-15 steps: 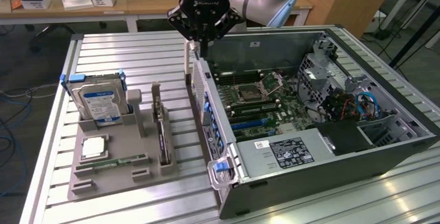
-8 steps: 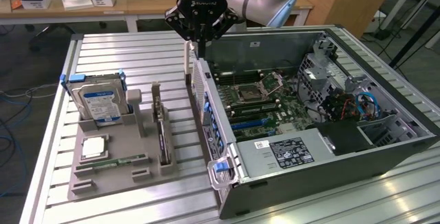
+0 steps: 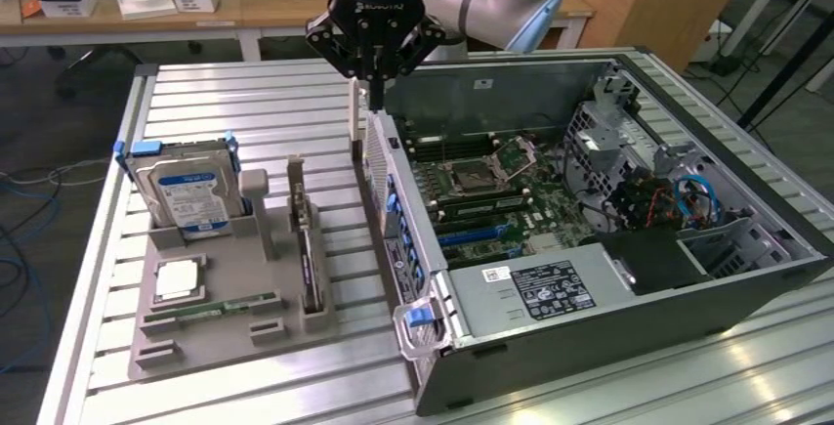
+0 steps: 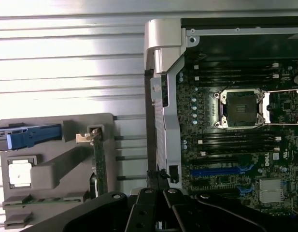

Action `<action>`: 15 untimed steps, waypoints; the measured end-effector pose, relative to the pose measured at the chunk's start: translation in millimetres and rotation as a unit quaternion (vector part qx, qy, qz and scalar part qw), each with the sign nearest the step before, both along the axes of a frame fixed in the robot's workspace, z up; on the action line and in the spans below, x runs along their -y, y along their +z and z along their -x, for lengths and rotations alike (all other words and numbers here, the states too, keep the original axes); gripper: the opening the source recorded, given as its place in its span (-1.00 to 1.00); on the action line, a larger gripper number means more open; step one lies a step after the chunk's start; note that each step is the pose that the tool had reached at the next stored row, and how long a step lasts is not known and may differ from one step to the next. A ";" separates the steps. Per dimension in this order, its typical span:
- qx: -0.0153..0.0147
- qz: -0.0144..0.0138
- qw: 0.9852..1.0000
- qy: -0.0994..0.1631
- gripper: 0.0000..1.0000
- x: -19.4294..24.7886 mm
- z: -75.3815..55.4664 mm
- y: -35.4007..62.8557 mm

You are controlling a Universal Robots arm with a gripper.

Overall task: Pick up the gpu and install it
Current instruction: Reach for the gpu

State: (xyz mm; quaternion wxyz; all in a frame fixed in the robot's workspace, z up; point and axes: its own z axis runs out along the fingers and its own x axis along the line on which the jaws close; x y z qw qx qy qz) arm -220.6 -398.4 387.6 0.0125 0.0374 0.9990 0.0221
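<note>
The gpu [image 3: 304, 241] stands on edge in a slot of the grey holder [image 3: 222, 342] on the exterior view's left, a thin green card with its silver bracket at the far end. From the wrist it appears edge-on as the gpu [image 4: 98, 166]. My gripper [image 3: 375, 101] hangs shut and empty above the far end of the open computer case's left wall, beyond and to the right of the card and apart from it. In the wrist view the gripper [image 4: 157, 176] points down at that wall's edge.
A hard drive [image 3: 190, 196] with a blue-white label stands in the holder's back corner, with a processor [image 3: 178, 279] and a memory stick [image 3: 215, 306] in front. Inside the case lies the motherboard [image 4: 235, 145] with blue slots [image 4: 216, 170]. A desk with clutter stands behind.
</note>
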 end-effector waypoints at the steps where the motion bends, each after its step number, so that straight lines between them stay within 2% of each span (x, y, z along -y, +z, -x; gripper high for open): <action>1: 0.000 0.000 1.000 0.000 -0.79 0.0 0.7 -0.1; 15: 0.000 0.000 1.000 0.000 -0.79 0.0 9.9 -0.4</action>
